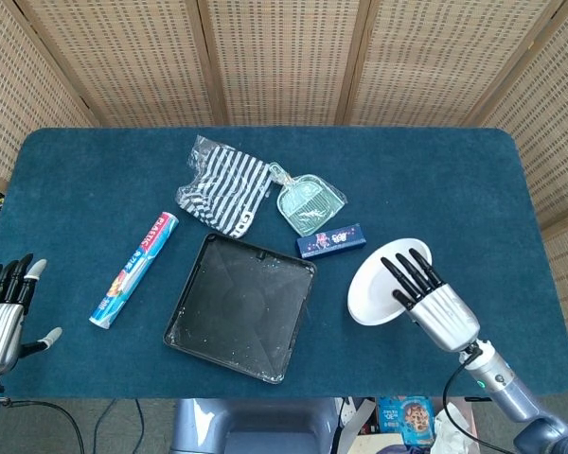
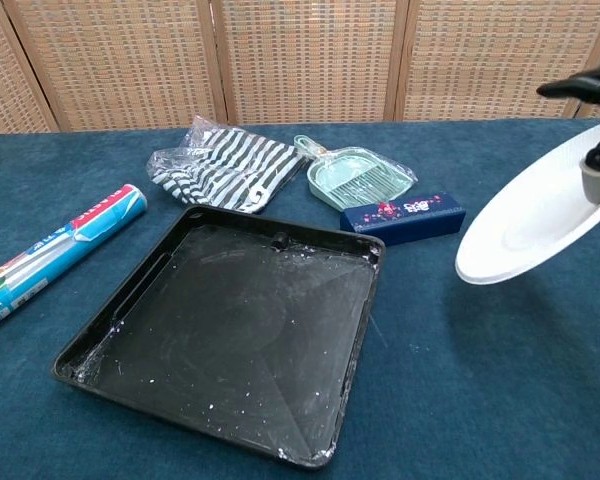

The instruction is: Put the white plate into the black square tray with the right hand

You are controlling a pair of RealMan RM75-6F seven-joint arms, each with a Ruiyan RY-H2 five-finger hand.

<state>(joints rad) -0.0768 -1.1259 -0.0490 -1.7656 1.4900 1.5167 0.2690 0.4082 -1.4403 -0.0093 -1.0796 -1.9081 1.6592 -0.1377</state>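
Note:
My right hand (image 1: 434, 305) grips the white plate (image 1: 374, 288) and holds it tilted above the table, to the right of the black square tray (image 1: 239, 305). In the chest view the plate (image 2: 535, 219) hangs in the air at the right edge, its low rim toward the tray (image 2: 230, 335), and only the fingertips (image 2: 592, 88) of that hand show. The tray lies flat and holds only white specks. My left hand (image 1: 2, 307) rests at the table's front left edge, fingers apart, holding nothing.
A dark blue box (image 1: 330, 241) lies just behind the plate. A green dustpan (image 1: 308, 205) and a striped cloth in a plastic bag (image 1: 222, 186) sit behind the tray. A blue roll of plastic wrap (image 1: 133, 269) lies left of the tray.

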